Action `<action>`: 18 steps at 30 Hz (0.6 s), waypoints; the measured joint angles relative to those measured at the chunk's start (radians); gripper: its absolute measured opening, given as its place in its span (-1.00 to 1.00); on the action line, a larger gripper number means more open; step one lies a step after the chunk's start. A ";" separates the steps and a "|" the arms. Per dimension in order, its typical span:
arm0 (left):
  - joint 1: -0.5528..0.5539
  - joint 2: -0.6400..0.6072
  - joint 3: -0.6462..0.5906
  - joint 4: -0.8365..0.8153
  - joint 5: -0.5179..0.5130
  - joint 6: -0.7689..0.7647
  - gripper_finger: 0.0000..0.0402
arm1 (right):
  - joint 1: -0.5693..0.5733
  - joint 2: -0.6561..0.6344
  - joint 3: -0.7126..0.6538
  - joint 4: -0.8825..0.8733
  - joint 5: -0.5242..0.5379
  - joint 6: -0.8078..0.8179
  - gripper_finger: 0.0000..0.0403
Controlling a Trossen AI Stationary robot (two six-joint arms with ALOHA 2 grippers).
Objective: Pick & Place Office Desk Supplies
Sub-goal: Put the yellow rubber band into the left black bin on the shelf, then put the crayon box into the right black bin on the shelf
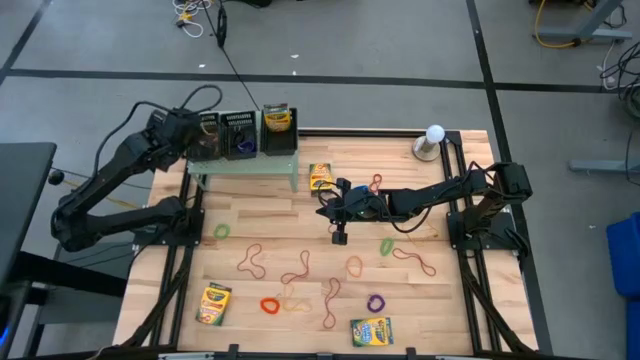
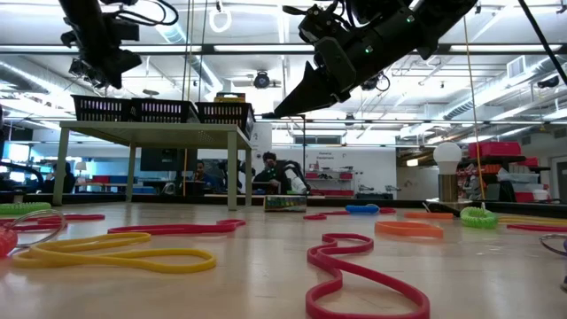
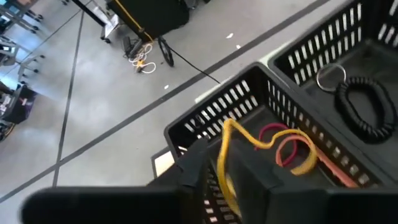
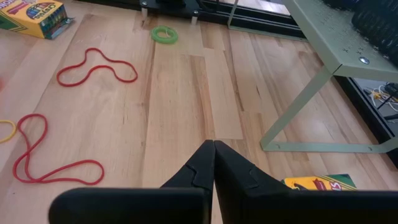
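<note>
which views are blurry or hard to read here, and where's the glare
Low view: the nearest rubber bands are soft, and bright ceiling lights leave the right gripper a dark silhouette. Left wrist view: the left gripper is a blurred dark mass over the mesh tray. Right wrist view: the tabletop is sharp and evenly lit. High view: even light, no strong glare.

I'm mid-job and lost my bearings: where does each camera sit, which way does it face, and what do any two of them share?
High: overhead, straight down; both arms, wooden table.
Low: tabletop height, level across; right pincer overhead.
Left wrist: above black mesh tray with a yellow rubber band; own dark fingers.
Right wrist: down at the table; own shut pincer.
Shared: the pale green perforated stand appears in high, low and right wrist.
</note>
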 joint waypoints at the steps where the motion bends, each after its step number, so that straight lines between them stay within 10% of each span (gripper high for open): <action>1: 0.000 0.000 0.000 -0.010 0.003 0.000 -0.54 | 0.000 0.000 0.000 0.000 0.000 0.000 -0.92; 11: 0.000 0.006 0.016 -0.082 0.015 0.038 -0.06 | 0.000 0.000 0.000 0.000 -0.010 0.016 -0.92; 18: -0.056 -0.014 0.124 -0.073 0.112 0.019 -0.20 | 0.000 0.000 0.000 0.001 -0.010 0.015 -0.92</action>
